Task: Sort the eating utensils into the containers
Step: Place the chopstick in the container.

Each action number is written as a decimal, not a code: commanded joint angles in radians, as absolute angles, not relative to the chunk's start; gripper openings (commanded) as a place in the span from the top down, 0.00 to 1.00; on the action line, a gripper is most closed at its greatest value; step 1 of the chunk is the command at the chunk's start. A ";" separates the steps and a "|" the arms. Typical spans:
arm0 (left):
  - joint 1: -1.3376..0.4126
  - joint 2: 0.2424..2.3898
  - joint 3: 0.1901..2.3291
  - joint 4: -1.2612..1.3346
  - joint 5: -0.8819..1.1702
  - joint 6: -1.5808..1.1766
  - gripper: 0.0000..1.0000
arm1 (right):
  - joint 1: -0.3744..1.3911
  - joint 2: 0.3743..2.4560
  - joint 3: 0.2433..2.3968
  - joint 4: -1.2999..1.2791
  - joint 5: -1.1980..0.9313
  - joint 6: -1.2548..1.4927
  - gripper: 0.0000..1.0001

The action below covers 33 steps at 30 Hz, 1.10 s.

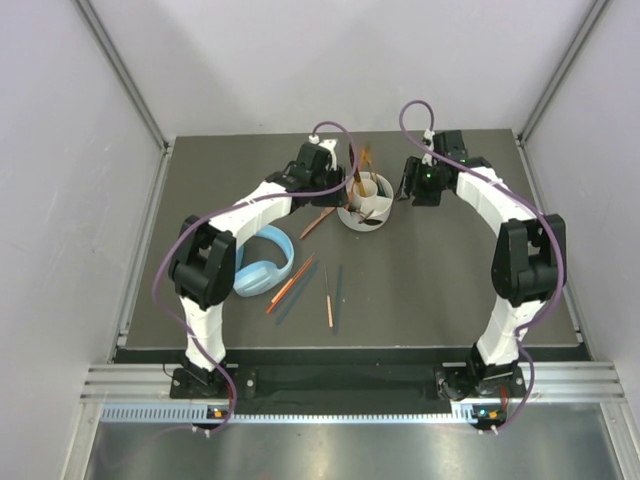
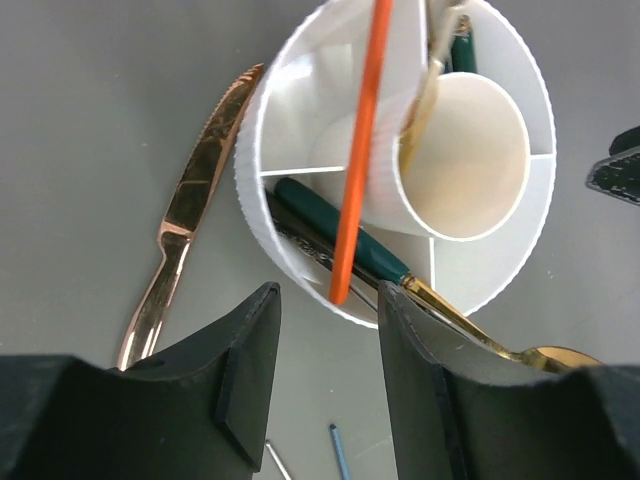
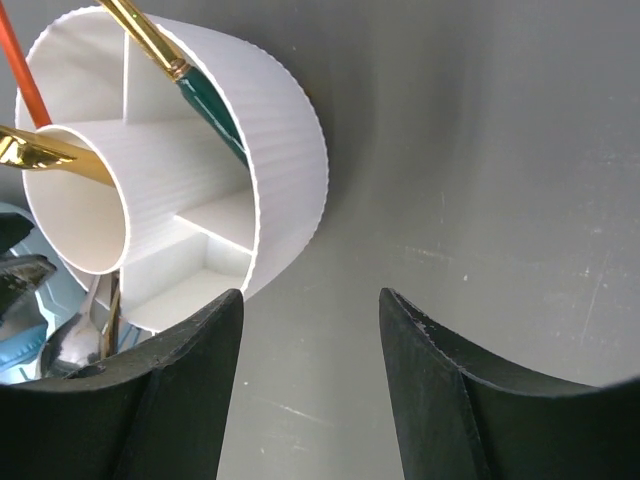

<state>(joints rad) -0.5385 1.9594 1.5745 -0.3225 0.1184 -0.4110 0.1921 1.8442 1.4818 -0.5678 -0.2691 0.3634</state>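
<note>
Now an orange chopstick [image 2: 358, 150] leans in the white divided holder [image 2: 250, 185].

The dark table [image 1: 450, 290] carries a white holder [image 1: 362, 224], blue headphones [image 1: 258, 278], a copper knife [image 2: 190, 200] (beside the holder) and loose chopsticks [image 1: 291, 284]

Overhead rear view, wrist views near holder [image 3: 290, 150]

White ribbed divided holder [image 1: 362, 224] upright mid-table. Orange chopstick [image 2: 360, 150] and teal-handled gold utensil [image 2: 350, 236] lean inside. Bronze knife [image 2: 190, 200] flat beside it. Loose chopsticks [image 1: 290, 285] lie nearer front.
</note>
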 commanded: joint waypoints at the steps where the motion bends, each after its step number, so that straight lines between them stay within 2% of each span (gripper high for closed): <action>1: -0.560 1.967 1.624 -0.339 0.091 -0.377 0.51 | 0.216 1.870 1.552 -0.551 -0.256 0.356 0.43; 20: -0.592 2.095 1.716 -0.460 -0.135 -0.394 0.53 | 0.233 1.850 1.489 -0.543 -0.291 0.357 0.43; 25: -0.594 2.163 1.822 -0.547 -0.184 -0.439 0.54 | 0.232 1.848 1.488 -0.545 -0.287 0.356 0.43; 26: -0.594 2.213 1.859 -0.611 -0.190 -0.452 0.57 | 0.232 1.848 1.489 -0.546 -0.287 0.356 0.43; 30: -0.592 2.322 2.058 -0.757 -0.161 -0.476 0.64 | 0.232 1.850 1.496 -0.554 -0.290 0.353 0.43; 33: -0.592 2.284 1.996 -0.674 -0.100 -0.446 0.64 | 0.233 1.850 1.497 -0.557 -0.287 0.351 0.43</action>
<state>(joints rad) -0.5884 2.3074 2.0109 -0.6212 -0.1558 -0.4503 0.2218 1.8771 1.4853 -0.5697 -0.2790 0.3603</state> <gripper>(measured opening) 0.353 0.570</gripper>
